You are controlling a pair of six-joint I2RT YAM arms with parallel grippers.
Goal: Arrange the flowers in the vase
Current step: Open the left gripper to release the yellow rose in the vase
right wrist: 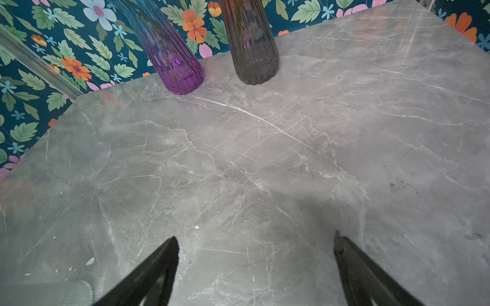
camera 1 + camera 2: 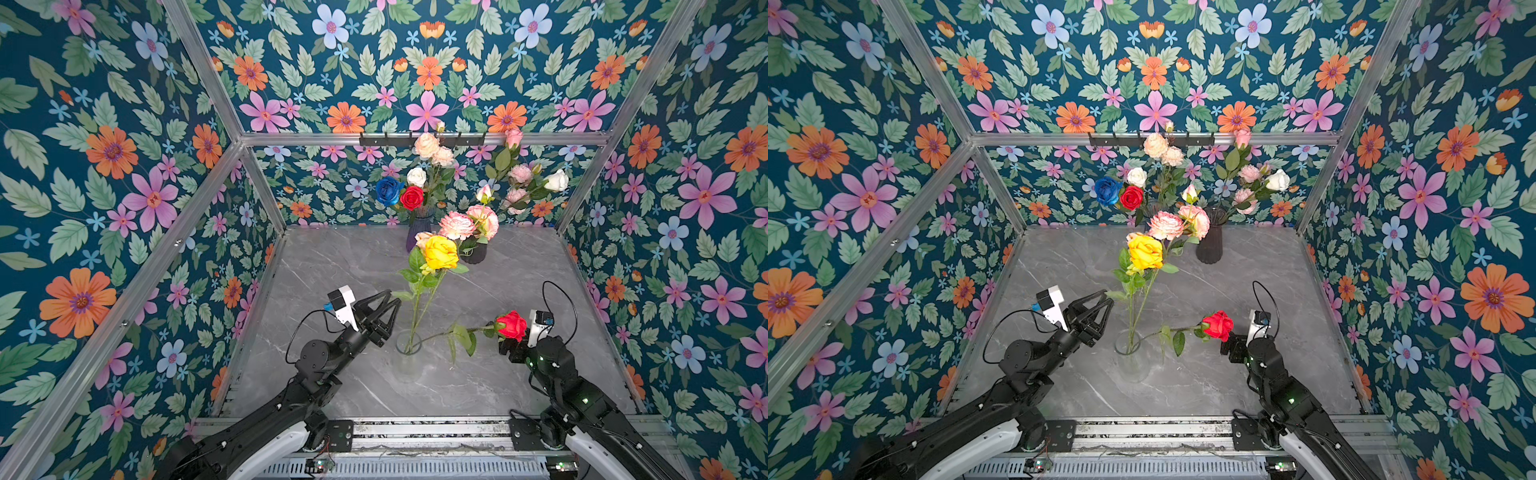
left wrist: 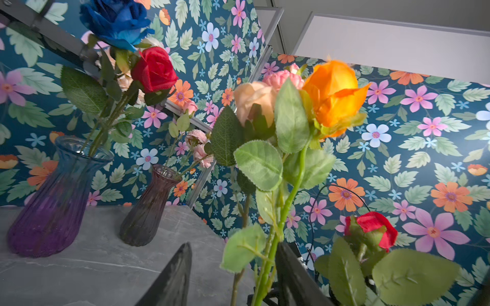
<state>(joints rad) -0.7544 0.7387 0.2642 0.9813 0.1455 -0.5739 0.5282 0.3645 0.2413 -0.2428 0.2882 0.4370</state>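
Clear glass vase [image 2: 400,348] holds upright yellow-orange rose [image 2: 440,252] and cream rose [image 3: 254,103]; a red rose [image 2: 512,326] leans out low toward the right.

Left arm [image 2: 266,415]: reaches forward and inward, wrist lifted.
Left pincer [image 2: 394,297]: jaws parted, tips angled upward.
Right arm [image 2: 582,399]: reaches forward, wrist bent down.
Right pincer [image 1: 254,235]: jaws spread wide, nothing between them; well apart from the left pincer.
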